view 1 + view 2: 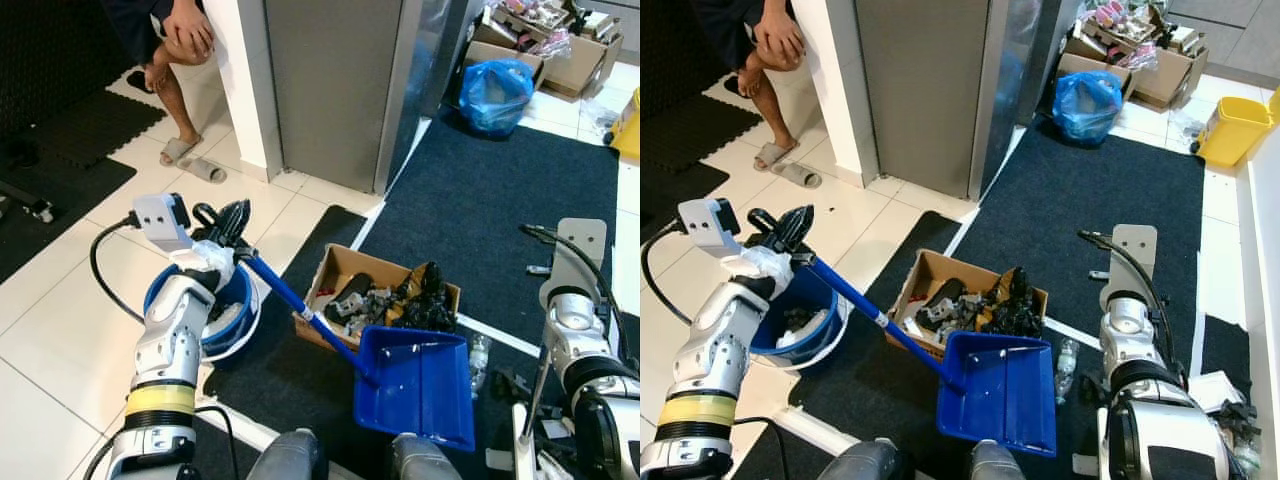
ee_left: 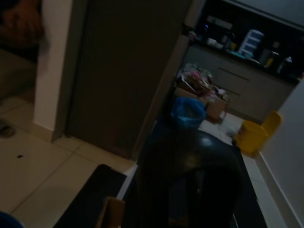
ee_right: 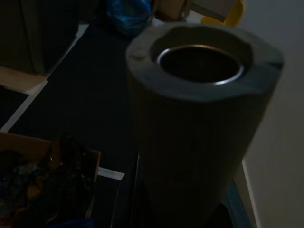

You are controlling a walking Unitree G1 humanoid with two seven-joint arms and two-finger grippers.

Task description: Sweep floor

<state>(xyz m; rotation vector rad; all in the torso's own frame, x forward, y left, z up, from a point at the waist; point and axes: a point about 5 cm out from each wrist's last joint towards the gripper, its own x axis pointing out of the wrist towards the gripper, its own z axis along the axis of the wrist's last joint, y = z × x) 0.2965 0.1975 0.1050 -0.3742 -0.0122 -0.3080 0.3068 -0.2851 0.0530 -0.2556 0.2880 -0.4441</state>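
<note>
Two grippers are at work. The left gripper [image 1: 228, 222] is clamped on the top of a blue dustpan handle [image 1: 295, 298], raised above a blue bucket [image 1: 232, 318] on the white tiles. The dustpan [image 1: 418, 385] is held above the dark carpet [image 1: 500, 210], its pan touching the front of a cardboard box [image 1: 340, 268] of dark clutter. In the right wrist view a grey tube [image 3: 199, 123], possibly a broom handle, is seen close up; whether the right gripper's jaws are closed on it cannot be told. A person's legs [image 1: 165, 90] are seen by the wall, and a blue bag [image 1: 497, 95] lies beyond the carpet.
</note>
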